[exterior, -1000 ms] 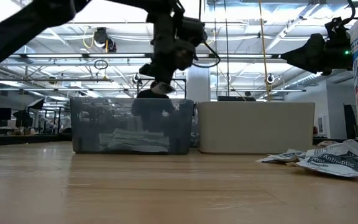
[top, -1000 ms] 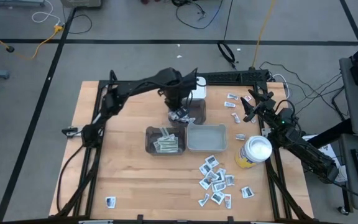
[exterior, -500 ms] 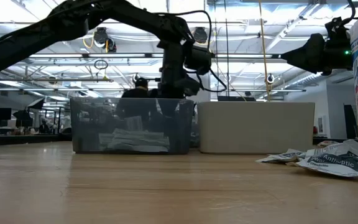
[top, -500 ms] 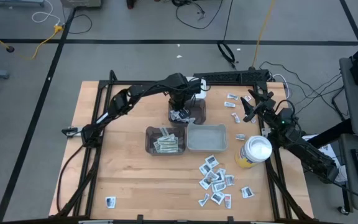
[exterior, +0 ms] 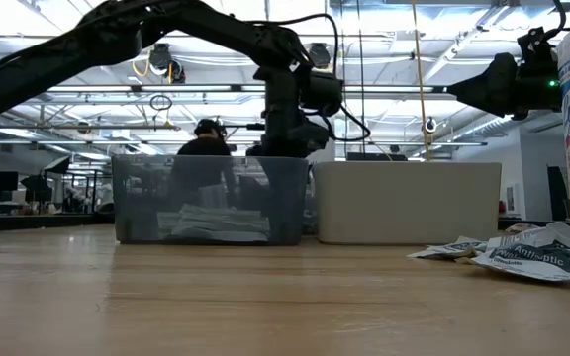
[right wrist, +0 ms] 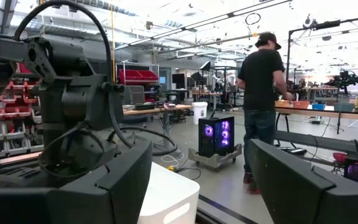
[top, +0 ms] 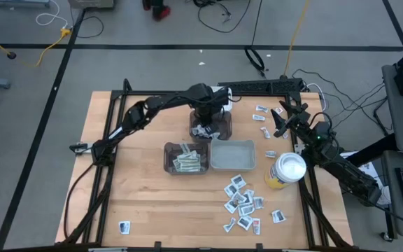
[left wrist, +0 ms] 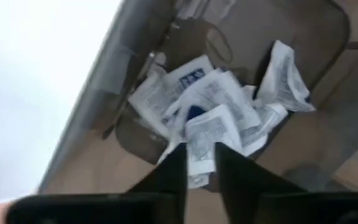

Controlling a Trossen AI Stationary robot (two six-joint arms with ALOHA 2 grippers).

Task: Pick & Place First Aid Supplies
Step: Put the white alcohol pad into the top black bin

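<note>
Packets lie in several groups on the surface [top: 138,203]: a heap of about ten white sachets [top: 242,199] toward the near right corner, one stray packet [top: 124,227] by the near left corner, and some five small red/blue-marked packets [top: 264,120] near the far right edge. Three bins stand in the middle: a dark clear bin [top: 185,158] holding strip wrappers, a pale empty-looking bin [top: 232,155] just beside it, and a third dark bin [top: 210,124] behind them toward the far edge, holding several white sachets [left wrist: 219,112]. One yellow canister [top: 285,171] stands at the right edge.

The left tool [left wrist: 199,158] hangs over the far bin, its fingers a narrow gap apart; a sachet shows in that gap, though I cannot tell whether they pinch it. The right tool [right wrist: 197,180] waits above the far right edge, fingers spread wide, holding nothing.
</note>
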